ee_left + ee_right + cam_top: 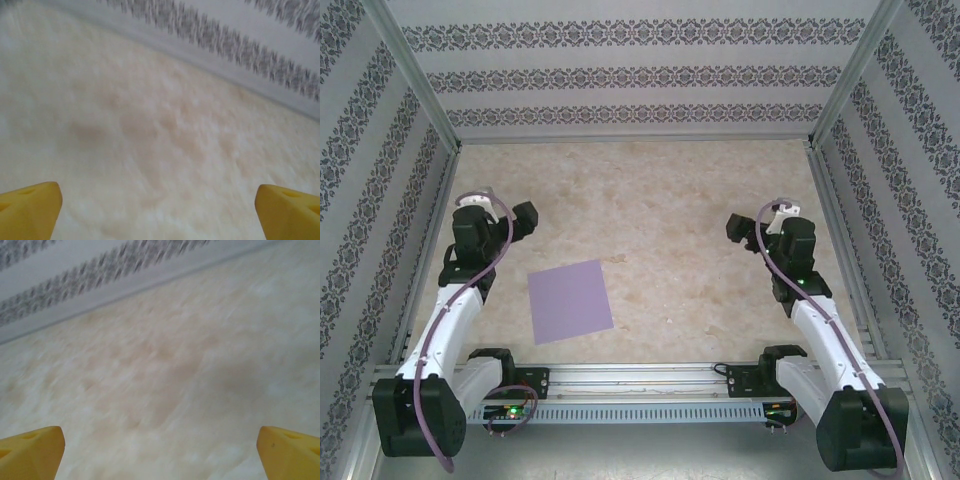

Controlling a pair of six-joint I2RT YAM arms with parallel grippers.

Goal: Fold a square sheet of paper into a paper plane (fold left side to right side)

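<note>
Beige table (700, 230); square sheet (570, 301) apart from left gripper (527, 221)

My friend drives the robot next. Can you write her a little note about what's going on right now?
Left gripper: open, holding nothing, over bare table.
Right gripper: open, holding nothing, over the table's right side.
Paper: lies flat on the table near the left arm, closer to the bases than either gripper, touched by neither.
Done: nothing; no crease shows.
Left: all of the plane, starting with folding the left side over to the right.
</note>
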